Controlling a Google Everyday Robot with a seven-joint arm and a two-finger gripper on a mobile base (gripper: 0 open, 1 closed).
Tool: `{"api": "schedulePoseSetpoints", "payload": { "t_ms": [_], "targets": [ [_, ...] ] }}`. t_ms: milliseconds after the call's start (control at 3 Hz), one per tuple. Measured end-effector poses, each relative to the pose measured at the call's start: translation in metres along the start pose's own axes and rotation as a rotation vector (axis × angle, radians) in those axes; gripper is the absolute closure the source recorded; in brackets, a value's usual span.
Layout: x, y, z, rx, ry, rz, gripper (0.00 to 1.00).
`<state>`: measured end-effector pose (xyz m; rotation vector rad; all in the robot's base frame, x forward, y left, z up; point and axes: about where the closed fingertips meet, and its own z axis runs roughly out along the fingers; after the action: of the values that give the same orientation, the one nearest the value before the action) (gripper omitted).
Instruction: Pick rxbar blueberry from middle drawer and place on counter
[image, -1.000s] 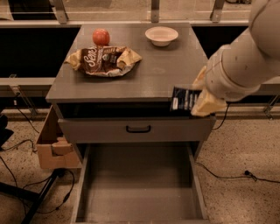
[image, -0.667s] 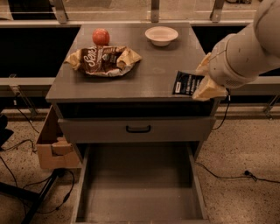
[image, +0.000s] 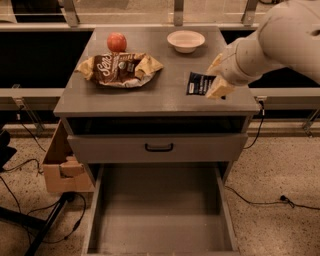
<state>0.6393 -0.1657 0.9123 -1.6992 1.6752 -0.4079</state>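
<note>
One middle drawer (image: 160, 215) is pulled open, nearest us. One shut drawer front (image: 107, 149) with a black handle (image: 159, 147) sits above it. Near the counter's (image: 165, 97) right edge, the gripper (image: 212, 84) squeezes one dark rxbar blueberry (image: 197, 83); its white words are too small to read. One brown snack bag (image: 119, 69) near the left edge says "Sen". One apple (image: 116, 42) and one bowl (image: 185, 40) sit by the back edge.

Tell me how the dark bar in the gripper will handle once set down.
The bar, held in the gripper over the counter's right side, looks flat, so it should lie still, not roll. It juts out without drooping, so it is probably fairly stiff.
</note>
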Motion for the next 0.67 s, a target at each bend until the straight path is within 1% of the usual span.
{"api": "schedulePoseSetpoints", "payload": {
  "t_ms": [333, 667],
  "targets": [
    [-0.004, -0.012, 0.064, -0.022, -0.068, -0.034, 1.0],
    [-0.002, -0.009, 0.077, -0.033, -0.078, -0.028, 0.81]
  ]
}}
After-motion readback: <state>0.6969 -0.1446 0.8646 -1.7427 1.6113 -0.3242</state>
